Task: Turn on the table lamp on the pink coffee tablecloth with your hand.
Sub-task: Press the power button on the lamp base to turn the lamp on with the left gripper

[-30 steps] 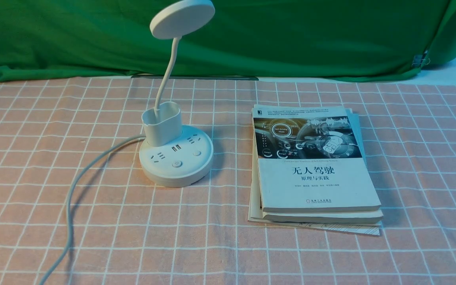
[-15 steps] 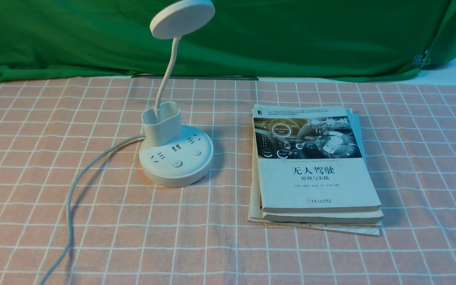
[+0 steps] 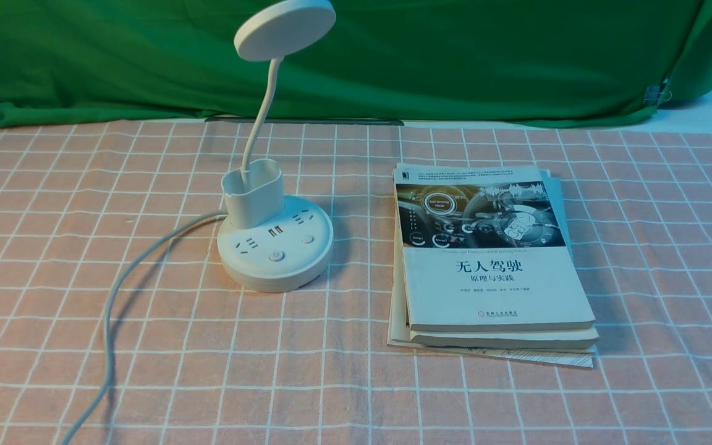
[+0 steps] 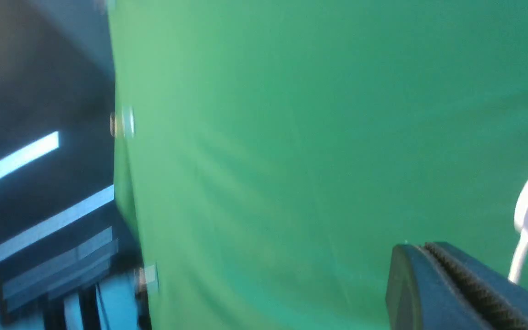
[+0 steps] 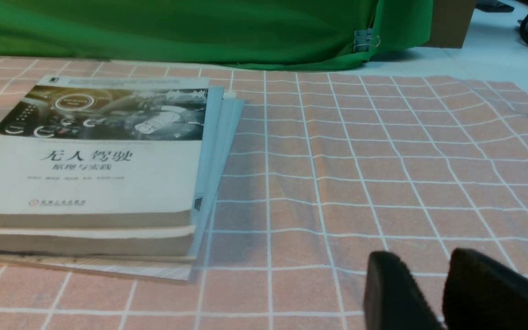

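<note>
We see the lamp [image 3: 274,247] standing upright on the tablecloth [image 3: 640,247], a little toward 9 o'clock from the middle of the front view. Its round base lies flat on the cloth, with the oval cup at the base's 11 o'clock. The thin neck rises from the cup to the disc head [image 3: 285,28], which sits at 12 o'clock against the green backdrop [image 3: 455,62]. A round button [image 3: 276,255] sits on the base's top face toward 6 o'clock. The cord [image 3: 115,290] leaves the base at 9 o'clock and curves off across the cloth toward 7 o'clock.

At 3 o'clock from the lamp, near but not touching it, we find a stack of books [image 3: 492,278] lying flat.

Neither arm shows in the front view. In the left wrist view, which is blurred, the left gripper [image 4: 422,247] has its fingers pressed together along a toothed seam, facing the backdrop with the lamp head at the frame's edge. In the right wrist view the right gripper [image 5: 429,256] hangs low over bare cloth beside the books, its fingers slightly apart and holding nothing.
</note>
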### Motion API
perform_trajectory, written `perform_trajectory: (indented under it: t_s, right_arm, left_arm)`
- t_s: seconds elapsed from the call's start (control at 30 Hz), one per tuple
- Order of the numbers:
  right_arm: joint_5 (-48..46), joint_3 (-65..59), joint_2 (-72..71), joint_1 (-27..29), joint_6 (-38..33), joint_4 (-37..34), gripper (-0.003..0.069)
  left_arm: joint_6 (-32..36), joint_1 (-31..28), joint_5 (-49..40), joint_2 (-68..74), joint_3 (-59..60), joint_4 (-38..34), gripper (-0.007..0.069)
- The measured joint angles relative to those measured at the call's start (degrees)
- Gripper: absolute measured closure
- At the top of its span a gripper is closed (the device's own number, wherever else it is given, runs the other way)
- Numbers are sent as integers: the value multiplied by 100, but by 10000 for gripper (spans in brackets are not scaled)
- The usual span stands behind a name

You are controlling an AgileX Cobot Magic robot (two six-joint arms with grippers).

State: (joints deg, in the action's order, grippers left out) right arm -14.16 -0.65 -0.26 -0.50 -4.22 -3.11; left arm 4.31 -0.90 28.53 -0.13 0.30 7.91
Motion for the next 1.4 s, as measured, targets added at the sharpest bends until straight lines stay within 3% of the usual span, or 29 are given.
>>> perform_trajectory:
  t_s: [0.27,0.37,0.43,0.53,0.63,0.67,0.7,0.77,0.9,1.0,1.07,1.1,1.13,1.2,1.3,1.33,1.4]
  right_arm:
    - [0,0,0,0,0,0,418]
    - [0,0,0,0,0,0,418]
    - [0,0,0,0,0,0,418]
    - [0,0,0,0,0,0,418]
    - [-6,0,0,0,0,0,418]
    - [-6,0,0,0,0,0,418]
    - [-6,0,0,0,0,0,418]
    - [-6,0,0,0,0,0,418]
    - [-6,0,0,0,0,0,418]
    - [-6,0,0,0,0,0,418]
    - [-6,0,0,0,0,0,418]
    - [-6,0,0,0,0,0,418]
    - [-6,0,0,0,0,0,418]
    - [-6,0,0,0,0,0,418]
    - [-6,0,0,0,0,0,418]
    - [-1,0,0,0,0,0,418]
    - [-1,0,0,0,0,0,418]
  left_arm:
    - [-1411,0,1318,-5,0,-11,603]
    - [-1816,0,1275,-12,-139,-10,603]
    - [-2212,0,491,-19,-587,35,603]
    - [-2801,0,-1564,247,-1550,72,603]
    - [-2847,0,-3777,1027,-2271,72,603]
    - [-2836,0,-3777,1029,-2271,72,603]
    - [-2675,0,-4716,1599,-2441,72,603]
    - [-2591,0,-5253,2204,-2479,67,603]
    - [-2867,0,-5314,3287,-2486,-212,603]
    - [-2305,16,-5127,4253,-2606,-1449,603]
    - [-1390,75,-5138,4669,-2727,-2448,603]
    - [-133,205,-5295,5260,-2965,-3643,603]
    - [565,313,-5479,5652,-3155,-4292,603]
    - [1365,552,-5817,6316,-3518,-4908,605]
    - [1743,1201,-6142,7305,-4305,-4954,625]
    - [1273,1859,-6219,8129,-5092,-4077,629]
    - [739,2235,-6248,8544,-5630,-3253,629]
